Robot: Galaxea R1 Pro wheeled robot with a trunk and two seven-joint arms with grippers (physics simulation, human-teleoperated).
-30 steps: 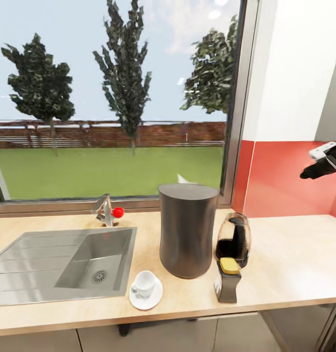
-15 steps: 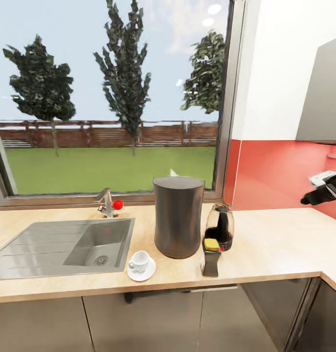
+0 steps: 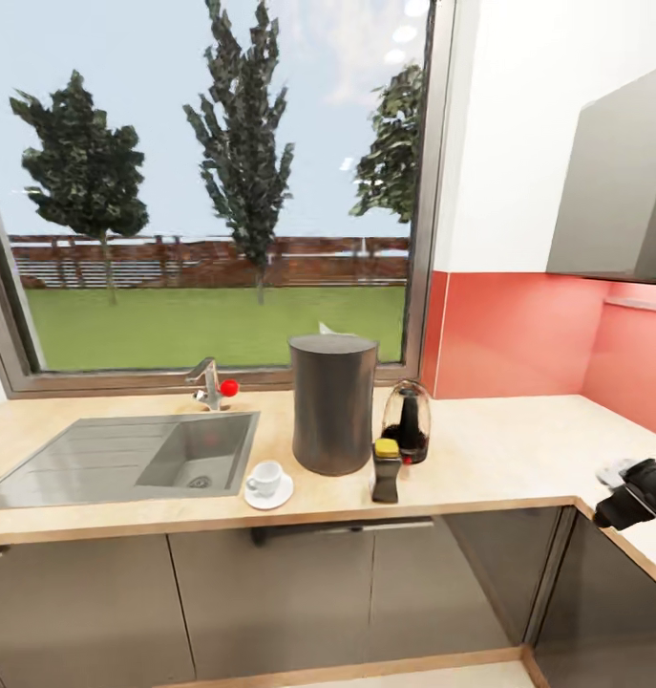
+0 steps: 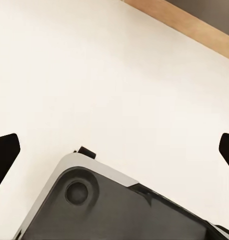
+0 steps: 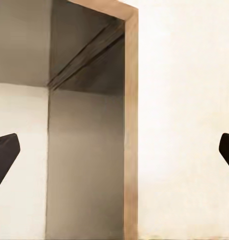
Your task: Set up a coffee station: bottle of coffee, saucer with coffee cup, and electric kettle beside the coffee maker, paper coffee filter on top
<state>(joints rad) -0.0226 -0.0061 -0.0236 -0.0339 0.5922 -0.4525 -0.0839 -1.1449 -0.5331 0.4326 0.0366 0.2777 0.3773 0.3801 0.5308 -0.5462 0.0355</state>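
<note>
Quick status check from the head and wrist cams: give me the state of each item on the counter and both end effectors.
coffee maker: upright on the countertop, something white peeking behind its top.
coffee cup: upright on the saucer.
bottle of coffee: upright, yellow cap on, by the coffee maker.
electric kettle: upright by the coffee maker.
faucet: no water visible.
right end effector: open, empty.
left end effector: open, empty.

Steel sink at left of frame, faucet with red knob behind it. Window above. Red backsplash, grey cabinet upper right.
</note>
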